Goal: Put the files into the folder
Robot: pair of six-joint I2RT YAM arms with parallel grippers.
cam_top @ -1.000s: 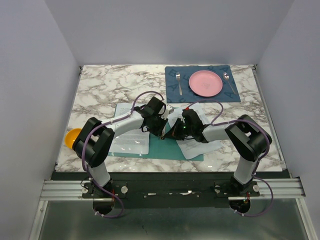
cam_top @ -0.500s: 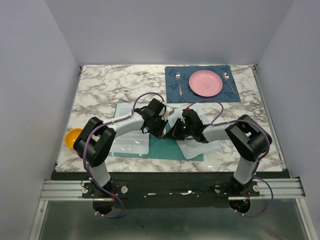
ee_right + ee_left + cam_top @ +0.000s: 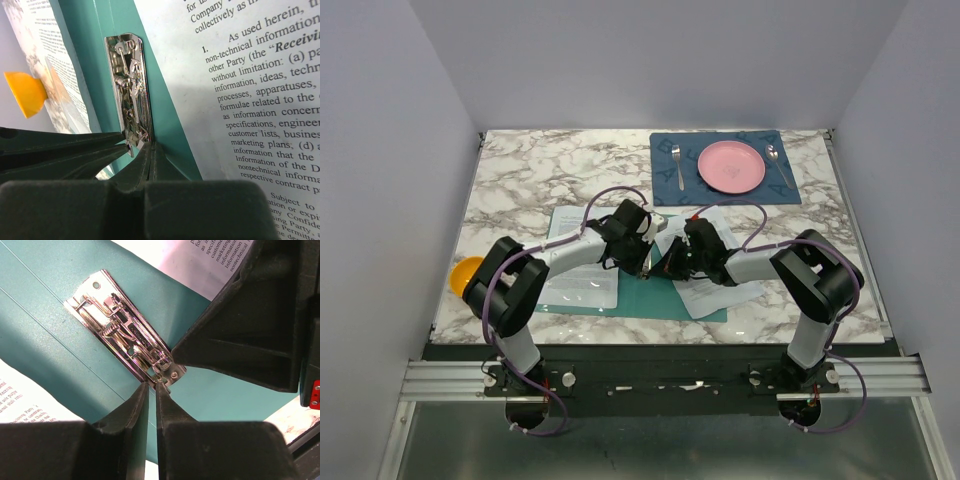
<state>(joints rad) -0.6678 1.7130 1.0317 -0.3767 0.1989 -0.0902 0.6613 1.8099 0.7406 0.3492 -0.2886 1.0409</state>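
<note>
My marble table (image 3: pixel 520 180) carries the open teal folder (image 3: pixel 655 298) straight under my left gripper (image 3: pixel 642 266) and right gripper (image 3: pixel 658 268), its left half spreading out past my left gripper under a clear sleeve (image 3: pixel 582 288). The files (image 3: pixel 705 295) lie just right of my right gripper, partly on the folder, partly on the marble. Beyond my right gripper, by the far edge, lies a dark blue placemat (image 3: pixel 665 192). Well left of my left gripper, an orange thing (image 3: pixel 467 272) sits at the table's edge.

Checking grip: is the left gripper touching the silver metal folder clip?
Touching: left wrist view shows the left gripper pressed against the silver metal clip.
</note>
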